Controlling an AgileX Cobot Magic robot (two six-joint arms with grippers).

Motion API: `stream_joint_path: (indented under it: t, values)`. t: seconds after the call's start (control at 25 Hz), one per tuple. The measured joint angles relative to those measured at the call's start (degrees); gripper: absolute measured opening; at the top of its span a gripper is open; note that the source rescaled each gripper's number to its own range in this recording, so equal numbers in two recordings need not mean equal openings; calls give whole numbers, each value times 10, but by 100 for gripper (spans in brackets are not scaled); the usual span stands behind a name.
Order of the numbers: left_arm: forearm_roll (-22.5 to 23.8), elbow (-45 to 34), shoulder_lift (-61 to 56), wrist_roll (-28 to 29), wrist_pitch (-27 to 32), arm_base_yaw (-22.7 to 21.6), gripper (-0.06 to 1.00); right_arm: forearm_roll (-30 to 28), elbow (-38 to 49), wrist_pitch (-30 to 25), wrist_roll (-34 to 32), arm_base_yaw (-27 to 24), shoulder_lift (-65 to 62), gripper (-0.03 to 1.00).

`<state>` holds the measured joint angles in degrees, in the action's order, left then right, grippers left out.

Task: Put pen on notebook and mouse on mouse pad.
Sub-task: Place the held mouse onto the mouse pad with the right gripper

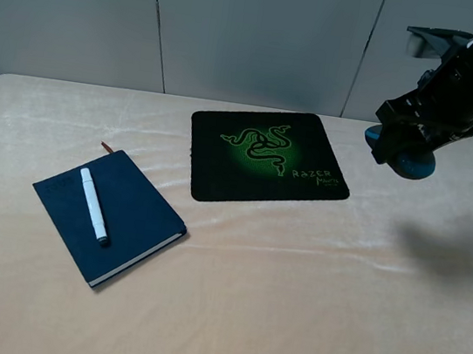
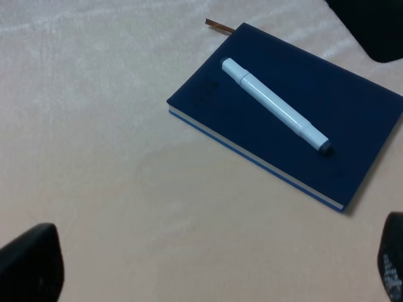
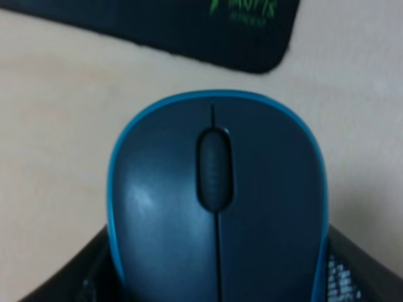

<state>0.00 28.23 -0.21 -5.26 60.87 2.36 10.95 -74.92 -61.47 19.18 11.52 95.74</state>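
The white pen (image 1: 94, 205) (image 2: 274, 104) lies diagonally on the navy notebook (image 1: 130, 215) (image 2: 340, 119) at the table's left front. Both dark fingertips (image 2: 31, 267) of my left gripper (image 2: 211, 277) stand wide apart above the cloth beside the notebook, with nothing between them. My right gripper (image 1: 404, 148) (image 3: 220, 280) is shut on the mouse (image 1: 413, 164) (image 3: 217, 201), dark grey with blue sides, and holds it in the air just right of the black mouse pad (image 1: 266, 156) (image 3: 189, 31) with the green logo. The left arm does not show in the exterior high view.
A beige cloth (image 1: 289, 308) covers the table. A grey panelled wall (image 1: 257, 30) runs along the back. The right arm's shadow (image 1: 455, 252) falls on the cloth at the right. A brown ribbon (image 1: 107, 147) sticks out of the notebook's far corner.
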Motion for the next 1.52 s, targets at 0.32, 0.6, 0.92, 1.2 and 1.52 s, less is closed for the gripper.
stream_joint_path:
  t: [0.32, 0.6, 0.92, 1.2, 1.52]
  values:
    - [0, 0, 0, 0, 0, 0, 100, 4, -49, -15, 0, 4, 24, 0]
    - [0, 0, 0, 0, 0, 0, 100, -5, -98, -17, 0, 45, 50, 0]
    - [0, 0, 0, 0, 0, 0, 100, -27, -183, -48, -6, 92, 118, 0]
    - [0, 0, 0, 0, 0, 0, 100, -28, -259, -76, -17, 100, 170, 0]
    - [0, 0, 0, 0, 0, 0, 100, -25, -317, -80, -24, 100, 215, 0]
